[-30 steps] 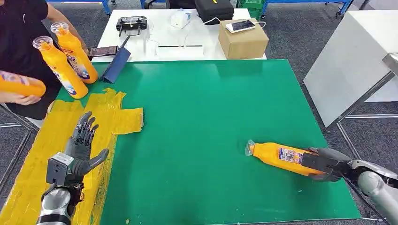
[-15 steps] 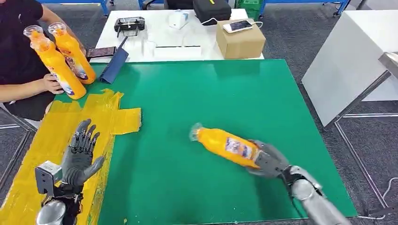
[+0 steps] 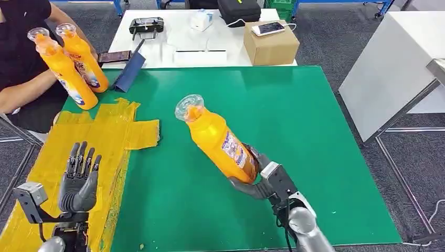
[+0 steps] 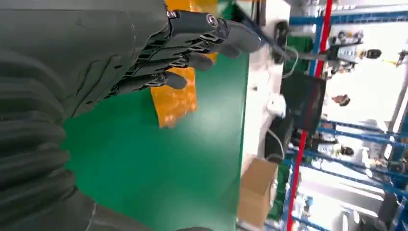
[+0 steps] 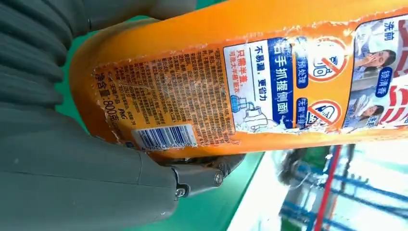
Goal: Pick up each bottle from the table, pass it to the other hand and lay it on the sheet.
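Fingers [image 3: 246, 186] of right hand [image 3: 260, 177]: wrapped round the base of a bottle [image 3: 220, 140], gripping it; in the right wrist view the thumb and dark fingers close on the bottle's bottom end, label with barcode facing the camera. Fingers [image 3: 81, 157] of left hand [image 3: 77, 184]: straight, spread, holding nothing, palm raised over the sheet's near part.

Table [image 3: 294, 126]: green top, large, rectangular.

Sheet [image 3: 110, 134]: yellow, crinkled, covering the table's left side, with a flap reaching toward the middle.

White table [image 3: 157, 47]: beyond the green one; bears a cardboard box [image 3: 270, 47] with a phone [image 3: 268, 28] on top, a dark case [image 3: 240, 10], a controller [image 3: 146, 25] and a small white device [image 3: 201, 21].

White panel [image 3: 388, 68]: right of the green table, slanted on a metal frame.

Person [image 3: 21, 58]: seated at the far left corner, dark top, one forearm by the table edge.

Bottle, held: orange, printed label, clear cap [image 3: 189, 106]; lifted off the table above its middle, tilted with the cap up and toward the left.

Three more orange bottles [image 3: 68, 65]: upright, touching each other, at the sheet's far end beside the person.

Blue folder [image 3: 128, 72]: propped at the far edge, just right of those three.
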Motion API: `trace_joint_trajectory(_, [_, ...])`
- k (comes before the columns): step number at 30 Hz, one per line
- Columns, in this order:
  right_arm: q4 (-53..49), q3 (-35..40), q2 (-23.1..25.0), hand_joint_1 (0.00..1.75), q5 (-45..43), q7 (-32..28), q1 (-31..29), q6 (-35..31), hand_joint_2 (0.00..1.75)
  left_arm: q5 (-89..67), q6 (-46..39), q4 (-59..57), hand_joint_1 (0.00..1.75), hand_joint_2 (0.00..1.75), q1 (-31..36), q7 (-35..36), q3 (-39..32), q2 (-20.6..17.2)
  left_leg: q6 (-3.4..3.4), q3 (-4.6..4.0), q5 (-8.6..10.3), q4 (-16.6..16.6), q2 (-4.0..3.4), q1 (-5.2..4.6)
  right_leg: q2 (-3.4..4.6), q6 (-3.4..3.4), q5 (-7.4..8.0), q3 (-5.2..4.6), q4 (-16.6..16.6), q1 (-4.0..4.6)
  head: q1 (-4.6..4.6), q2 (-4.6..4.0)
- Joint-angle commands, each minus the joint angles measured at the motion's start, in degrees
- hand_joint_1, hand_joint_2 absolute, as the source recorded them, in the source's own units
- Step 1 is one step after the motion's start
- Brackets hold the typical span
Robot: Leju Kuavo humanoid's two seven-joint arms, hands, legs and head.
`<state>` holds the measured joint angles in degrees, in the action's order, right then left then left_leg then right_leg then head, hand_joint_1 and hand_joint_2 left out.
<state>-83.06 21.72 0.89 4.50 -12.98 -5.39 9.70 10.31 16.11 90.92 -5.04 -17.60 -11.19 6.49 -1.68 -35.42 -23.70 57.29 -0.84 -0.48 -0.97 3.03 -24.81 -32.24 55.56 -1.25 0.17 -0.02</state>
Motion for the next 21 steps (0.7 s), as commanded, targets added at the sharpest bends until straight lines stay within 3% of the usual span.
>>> trace_joint_trajectory(1, [8.30, 7.18, 7.00, 1.75, -0.24, 0.13, -4.13, -1.23, 1.75, -0.60, 0.37, 1.02, 0.00, 1.75, -1.01, 0.06, 7.84, 1.60, 0.17, 0.16, -0.08, 0.02, -0.05, 0.13, 0.18, -0.20, -0.02, 0.14, -0.02, 0.12, -0.02, 0.00])
trace_joint_trajectory(8, [8.46, 7.67, 6.97, 1.75, -0.24, 0.27, -4.26, -1.39, 1.75, -0.11, 1.02, 1.69, 0.00, 1.75, -1.59, 0.13, 9.09, 1.41, 0.11, 0.12, -0.04, 0.01, 0.00, 0.10, 0.11, -0.13, -0.02, 0.15, -0.05, 0.09, 0.00, 0.00])
trace_joint_trajectory(14, [14.33, 14.09, 9.75, 1.75, 1.12, 0.58, -5.73, -2.00, 1.75, -1.55, 1.84, 7.74, 0.00, 1.75, -5.58, -2.50, 20.88, 1.53, 0.10, 0.04, -0.03, 0.02, -0.03, 0.07, 0.12, -0.11, -0.01, 0.06, -0.02, 0.06, -0.02, 0.00])
trace_joint_trajectory(21, [16.35, 16.10, 8.91, 1.75, 1.06, -0.23, -4.84, -3.17, 1.75, -2.05, 2.43, 9.17, 0.00, 1.75, -6.63, -5.69, 27.04, -1.22, 0.15, 0.16, -0.05, -0.02, 0.03, 0.10, 0.10, -0.17, -0.03, 0.18, -0.08, 0.08, -0.02, 0.00])
